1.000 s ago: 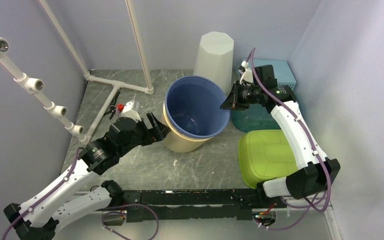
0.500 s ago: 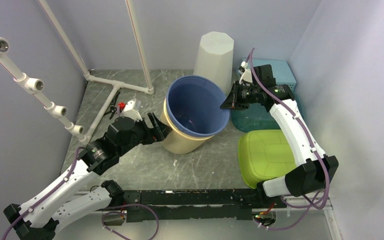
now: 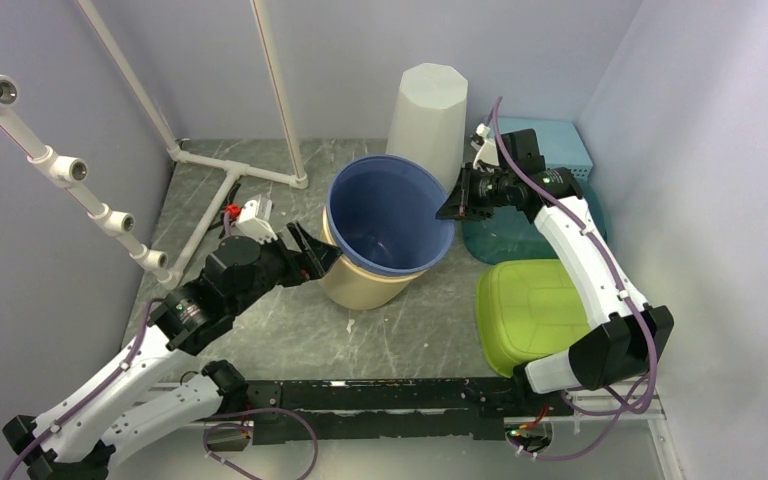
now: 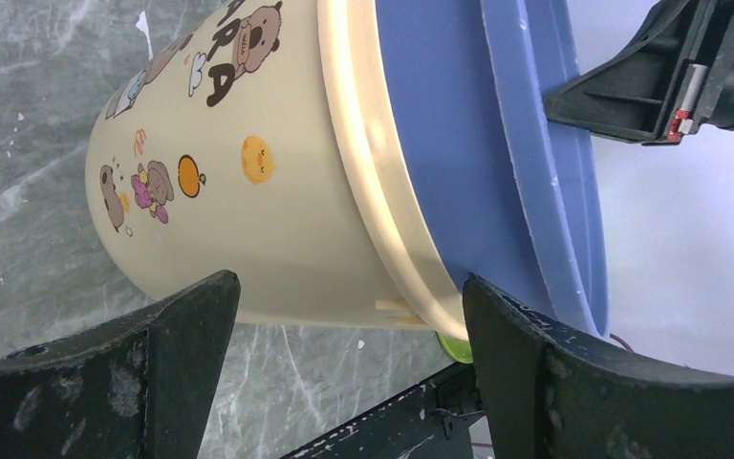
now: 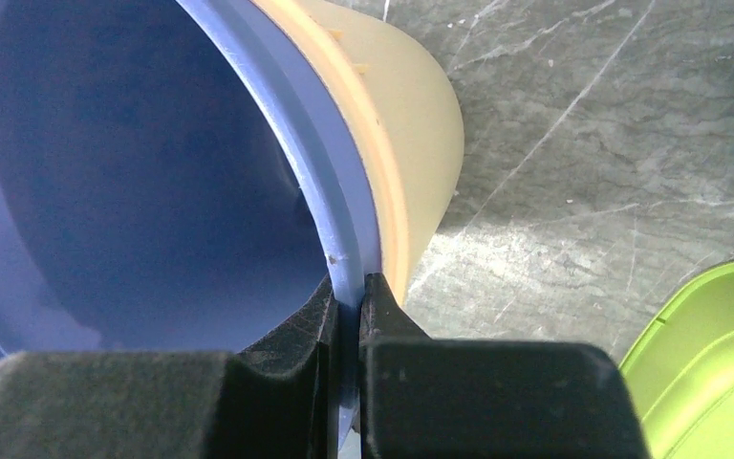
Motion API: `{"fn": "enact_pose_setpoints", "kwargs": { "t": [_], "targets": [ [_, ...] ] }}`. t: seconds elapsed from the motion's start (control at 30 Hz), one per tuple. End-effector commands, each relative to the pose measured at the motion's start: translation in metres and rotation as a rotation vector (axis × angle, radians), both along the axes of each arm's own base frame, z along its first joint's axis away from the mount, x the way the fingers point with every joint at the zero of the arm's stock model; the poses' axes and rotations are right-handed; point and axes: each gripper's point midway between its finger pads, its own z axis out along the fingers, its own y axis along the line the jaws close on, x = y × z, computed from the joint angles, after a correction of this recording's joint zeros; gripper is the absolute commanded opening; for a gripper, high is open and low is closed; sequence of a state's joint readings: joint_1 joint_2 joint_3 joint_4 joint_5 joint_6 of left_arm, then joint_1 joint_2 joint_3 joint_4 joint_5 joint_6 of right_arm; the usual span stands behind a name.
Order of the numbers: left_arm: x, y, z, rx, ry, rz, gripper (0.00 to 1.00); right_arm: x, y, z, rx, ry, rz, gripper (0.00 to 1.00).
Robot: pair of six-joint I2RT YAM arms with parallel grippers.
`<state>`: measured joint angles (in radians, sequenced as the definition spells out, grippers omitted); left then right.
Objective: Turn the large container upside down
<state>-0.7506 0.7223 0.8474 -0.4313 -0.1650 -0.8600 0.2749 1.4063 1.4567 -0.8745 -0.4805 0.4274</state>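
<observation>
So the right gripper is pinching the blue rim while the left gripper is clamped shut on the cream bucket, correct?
Not quite. The left gripper is open, its jaws standing wide apart before the cream bucket, as the left wrist view shows. The right gripper does pinch the blue rim.

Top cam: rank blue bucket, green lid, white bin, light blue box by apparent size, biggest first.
1-2. blue bucket and green lid: near alike, too close to rank.
3. white bin: smaller, but it stands farther back with its base hidden.
4. light blue box: smallest, partly hidden.
</observation>
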Motion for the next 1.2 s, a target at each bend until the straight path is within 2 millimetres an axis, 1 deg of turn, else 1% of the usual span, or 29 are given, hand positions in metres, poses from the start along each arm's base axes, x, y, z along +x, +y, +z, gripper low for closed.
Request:
{"fn": "enact_pose_setpoints", "kwargs": {
  "t": [0.0, 0.13, 0.23, 0.27, 0.33, 0.43, 0.57, 0.7, 0.87, 1.0, 1.17],
  "targets": [
    [0.004, -0.005, 0.015, -0.039, -0.022, 0.005, 0.92, -0.001, 0.019, 0.039, 0.134, -0.085, 0.061, 0.0],
    [0.008, -0.013, 0.01, -0.041, -0.014, -0.014, 0.92, -0.011, 0.027, 0.052, 0.184, -0.11, 0.133, 0.0],
    [0.011, -0.016, 0.003, -0.032, 0.012, -0.007, 0.92, -0.03, 0.037, 0.068, 0.262, -0.127, 0.253, 0.0],
    [0.012, -0.014, -0.002, -0.013, 0.045, 0.01, 0.92, -0.039, 0.043, 0.078, 0.319, -0.145, 0.314, 0.0],
    [0.013, -0.009, -0.012, 0.031, 0.094, 0.038, 0.91, -0.055, 0.048, 0.094, 0.396, -0.166, 0.395, 0.0],
    [0.013, -0.006, -0.02, 0.079, 0.134, 0.053, 0.9, -0.067, 0.05, 0.106, 0.436, -0.177, 0.447, 0.0],
    [0.013, -0.007, -0.022, 0.076, 0.14, 0.051, 0.9, -0.077, 0.051, 0.118, 0.471, -0.187, 0.483, 0.0],
    [0.013, -0.006, -0.022, 0.073, 0.137, 0.055, 0.89, -0.086, 0.049, 0.126, 0.473, -0.2, 0.504, 0.0],
    [0.012, -0.004, -0.019, 0.071, 0.125, 0.056, 0.9, -0.089, 0.047, 0.129, 0.467, -0.198, 0.5, 0.0],
    [0.011, -0.003, -0.018, 0.071, 0.127, 0.054, 0.9, -0.088, 0.044, 0.128, 0.439, -0.191, 0.47, 0.0],
    [0.01, 0.001, -0.027, 0.087, 0.157, 0.078, 0.91, -0.095, 0.043, 0.135, 0.441, -0.193, 0.484, 0.0]
  ]
}}
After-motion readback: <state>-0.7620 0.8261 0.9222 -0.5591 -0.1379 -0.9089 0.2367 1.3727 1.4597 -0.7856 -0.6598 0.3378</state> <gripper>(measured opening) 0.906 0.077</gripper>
